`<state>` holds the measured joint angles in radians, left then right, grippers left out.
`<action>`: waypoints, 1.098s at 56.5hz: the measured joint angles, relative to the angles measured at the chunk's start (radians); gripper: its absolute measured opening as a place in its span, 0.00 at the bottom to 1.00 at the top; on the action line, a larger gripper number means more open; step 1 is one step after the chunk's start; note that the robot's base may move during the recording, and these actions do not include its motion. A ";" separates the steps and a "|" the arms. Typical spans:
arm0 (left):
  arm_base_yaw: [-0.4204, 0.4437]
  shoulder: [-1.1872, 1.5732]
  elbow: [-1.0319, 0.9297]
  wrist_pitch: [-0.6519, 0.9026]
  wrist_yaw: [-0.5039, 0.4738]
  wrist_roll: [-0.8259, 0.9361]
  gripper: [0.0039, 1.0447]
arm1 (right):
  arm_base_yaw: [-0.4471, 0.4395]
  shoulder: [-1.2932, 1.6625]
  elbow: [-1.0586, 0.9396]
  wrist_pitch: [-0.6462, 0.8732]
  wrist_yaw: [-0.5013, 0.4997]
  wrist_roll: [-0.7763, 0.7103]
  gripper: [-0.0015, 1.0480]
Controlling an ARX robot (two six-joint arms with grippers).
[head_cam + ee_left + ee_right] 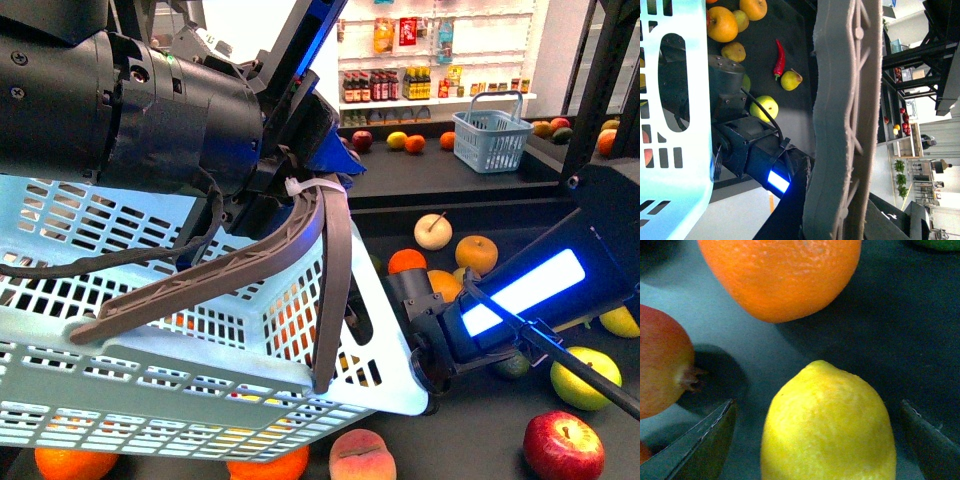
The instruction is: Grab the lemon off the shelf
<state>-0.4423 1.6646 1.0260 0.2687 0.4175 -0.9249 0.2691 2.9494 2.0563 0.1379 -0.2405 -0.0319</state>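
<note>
The lemon (827,425), bright yellow and oval, lies on the shelf's black deck (920,330). My right gripper (820,440) is open around it, with one finger (705,445) on each side and small gaps between. In the front view the right arm (520,295), lit blue, reaches down behind the basket (150,340), so its fingers and the lemon are hidden there. My left gripper (300,190) is shut on the grey-brown basket handle (840,125) and holds the pale blue basket up over the shelf's deck (530,240).
An orange (785,275) and a reddish fruit (660,365) lie close beyond the lemon. A red apple (563,446), a yellow-green apple (585,378) and a peach (362,455) sit on the deck. A small blue basket (492,135) and a black post (600,90) stand behind.
</note>
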 joint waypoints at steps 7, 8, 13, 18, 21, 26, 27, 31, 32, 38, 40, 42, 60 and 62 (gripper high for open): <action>0.000 0.000 0.000 0.000 0.000 0.000 0.08 | 0.000 0.038 0.052 -0.018 0.015 -0.018 0.93; 0.000 0.000 0.000 0.000 0.000 0.000 0.08 | 0.000 0.045 0.061 -0.021 0.019 -0.019 0.93; 0.000 0.000 0.000 0.000 0.001 0.000 0.08 | 0.000 0.063 0.083 -0.026 0.025 -0.024 0.92; 0.000 0.000 0.000 0.000 0.000 0.000 0.08 | 0.001 0.068 0.090 -0.028 0.029 -0.027 0.82; 0.000 0.000 0.000 0.000 0.000 0.000 0.08 | 0.001 0.068 0.092 -0.028 0.031 -0.027 0.76; 0.000 0.000 0.000 0.000 0.000 0.000 0.08 | 0.002 0.068 0.098 -0.029 0.040 -0.026 0.66; 0.000 0.000 0.000 0.000 0.000 0.000 0.08 | 0.002 0.068 0.098 -0.028 0.039 -0.026 0.64; 0.000 0.000 0.000 0.000 0.000 0.000 0.08 | 0.001 0.068 0.091 -0.016 0.040 -0.026 0.62; 0.000 0.000 0.000 0.000 0.000 0.000 0.08 | 0.001 0.067 0.087 -0.013 0.040 -0.026 0.62; 0.000 0.000 0.000 0.000 0.001 0.000 0.08 | -0.006 0.028 0.014 0.023 0.040 -0.039 0.62; 0.000 0.000 0.000 0.000 0.001 0.000 0.08 | -0.011 0.007 -0.020 0.035 0.040 -0.045 0.62; 0.000 0.000 0.000 0.000 0.001 0.000 0.08 | -0.016 -0.009 -0.044 0.045 0.040 -0.048 0.62; 0.000 0.000 0.000 0.000 0.000 0.000 0.08 | -0.207 -0.368 -0.409 0.185 0.087 -0.125 0.62; 0.000 0.000 0.000 0.000 0.000 -0.001 0.08 | -0.231 -0.410 -0.441 0.196 0.082 -0.120 0.62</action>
<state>-0.4423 1.6646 1.0260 0.2687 0.4179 -0.9257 0.0383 2.5393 1.6150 0.3340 -0.1585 -0.1520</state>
